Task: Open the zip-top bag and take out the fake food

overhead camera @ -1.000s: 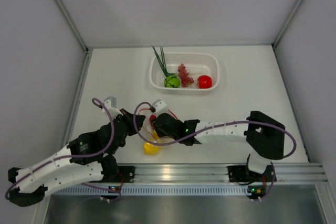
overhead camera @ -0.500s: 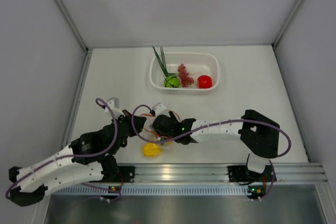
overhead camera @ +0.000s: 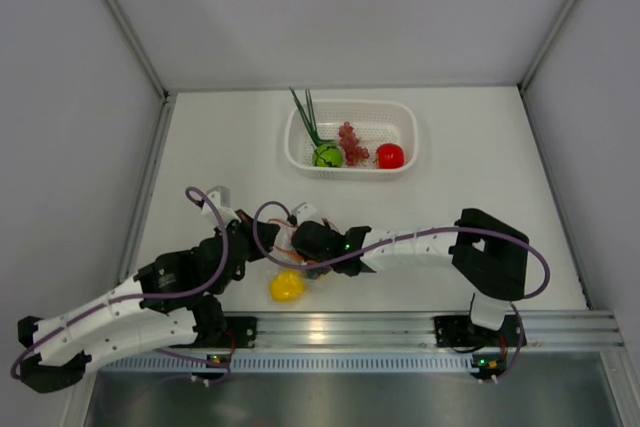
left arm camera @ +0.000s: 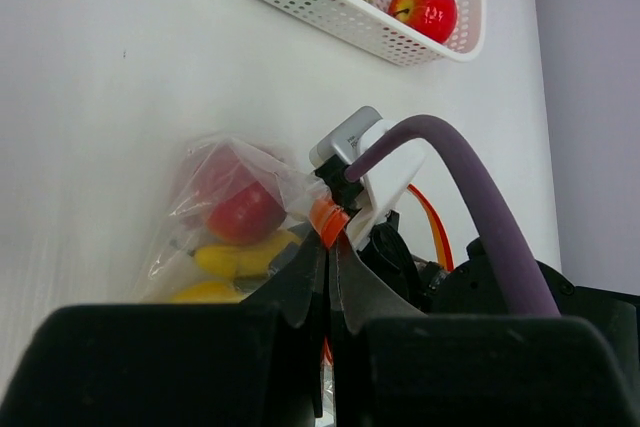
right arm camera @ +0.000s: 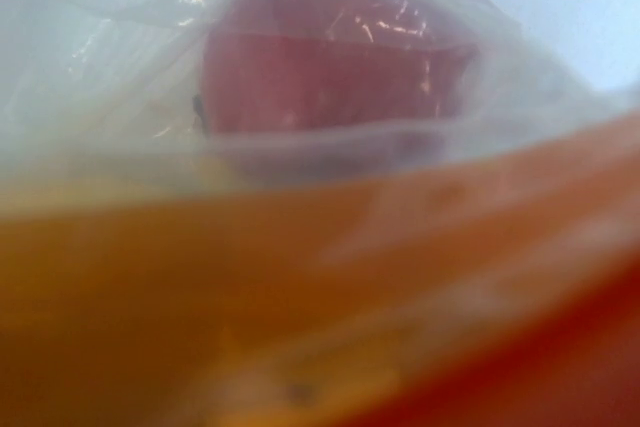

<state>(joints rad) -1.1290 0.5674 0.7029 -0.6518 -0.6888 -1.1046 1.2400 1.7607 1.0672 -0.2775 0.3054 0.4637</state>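
Found the left gripper (left arm camera: 328, 247) closed tight, its tips pinched on the orange-red zip strip (left arm camera: 327, 219) of the zip-top bag (left arm camera: 215, 202). Saw the right gripper (overhead camera: 305, 237) nose to nose with it across the bag's top and could not tell its jaws open or closed, given only plastic, strip and a red blur pressed up against its wrist view. Placed the bag between the two pincers, close to the near edge of the tabletop (overhead camera: 480, 177), left of the middle, with fake food (left arm camera: 243, 212) inside: one red round piece and yellow pieces (left arm camera: 235, 260) beneath it. Noted a white basket (overhead camera: 402, 115) toward the far edge, about the middle, holding a green ball, grapes, green stalks and another red round piece. Judged the step as emptying a bag already partly unloaded, though could not make out the mouth as open or shut. Reckoned the next move called for a firm left hold on the strip and the right fingers slipped past the lip to the red piece, without dragging the film along. Saw the left arm (overhead camera: 110, 312) lying low from the near left corner, wrist turned toward the middle, and the right arm (overhead camera: 420, 245) folded over near the near right corner, forearm stretched leftward along the near edge.
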